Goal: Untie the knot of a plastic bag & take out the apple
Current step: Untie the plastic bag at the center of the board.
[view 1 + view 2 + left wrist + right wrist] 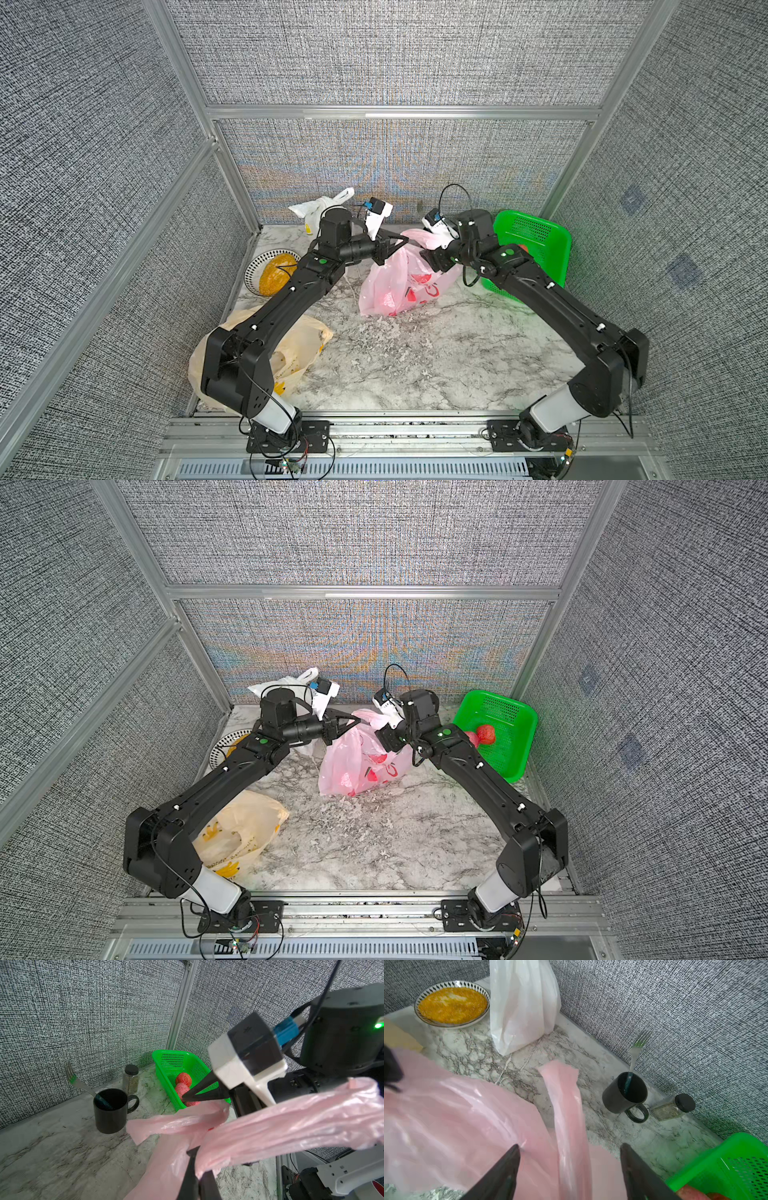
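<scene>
A pink plastic bag [395,286] [353,766] with red print stands mid-table in both top views. My left gripper [404,240] [193,1152] is shut on gathered plastic at the bag's top, where the handle strips meet. From there one handle [291,1126] sticks out loose. A loose handle strip [564,1095] runs between the wide-open fingers of my right gripper [570,1146] [184,1098], which hovers over the bag's right top edge. I cannot make out a knot. The apple is hidden inside the bag.
A green basket [536,245] holding red net-wrapped fruit [486,734] stands at the back right, just beside my right arm. Along the back wall are a black mug [623,1095] with a fork, a spice jar [672,1108] and a white bag [320,208]. A plate of yellow grain [272,272] and a yellow bag [295,357] lie under my left arm.
</scene>
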Robot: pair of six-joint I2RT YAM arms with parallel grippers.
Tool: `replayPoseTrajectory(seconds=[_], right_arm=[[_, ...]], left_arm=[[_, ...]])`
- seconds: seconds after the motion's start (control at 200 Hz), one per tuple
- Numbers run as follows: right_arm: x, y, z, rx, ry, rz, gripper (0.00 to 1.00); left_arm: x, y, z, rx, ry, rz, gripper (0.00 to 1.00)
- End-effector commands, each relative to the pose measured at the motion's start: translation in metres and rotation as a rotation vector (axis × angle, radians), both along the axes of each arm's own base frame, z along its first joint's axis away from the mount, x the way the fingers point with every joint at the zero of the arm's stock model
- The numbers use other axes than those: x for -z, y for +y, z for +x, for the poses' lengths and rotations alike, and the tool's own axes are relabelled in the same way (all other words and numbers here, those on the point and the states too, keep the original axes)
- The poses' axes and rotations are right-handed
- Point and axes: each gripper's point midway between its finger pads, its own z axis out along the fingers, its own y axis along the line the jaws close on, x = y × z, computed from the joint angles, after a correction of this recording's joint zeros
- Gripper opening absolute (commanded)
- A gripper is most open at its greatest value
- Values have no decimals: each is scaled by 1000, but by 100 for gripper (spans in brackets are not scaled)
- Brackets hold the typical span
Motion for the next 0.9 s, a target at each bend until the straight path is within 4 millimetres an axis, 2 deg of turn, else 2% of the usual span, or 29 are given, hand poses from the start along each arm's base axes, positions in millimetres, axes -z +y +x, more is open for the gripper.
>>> replayPoseTrajectory(seconds=[0.0, 0.17, 0.39, 0.505, 0.626, 0.781, 0.896], right_arm=[[3, -1, 2, -4, -12, -34, 76], [10, 7, -8, -57, 13, -50, 76], [23, 36, -22, -162, 45, -75, 76], [28, 44, -16, -155, 36, -81, 76], [23, 49, -9, -142, 14, -50, 74], [23, 59, -12, -171, 25, 14, 55], [35, 61, -20, -185, 87, 34, 31]], left_arm=[[-2, -1, -2, 21, -11, 2, 0], [-1, 1, -1, 9, -10, 15, 0], [-3, -2, -1, 35, -5, 21, 0], [-3, -5, -2, 63, -5, 24, 0], [-2, -8, -6, 103, 9, 24, 0], [3, -10, -6, 132, 21, 35, 6], [4, -8, -1, 115, 17, 28, 11]])
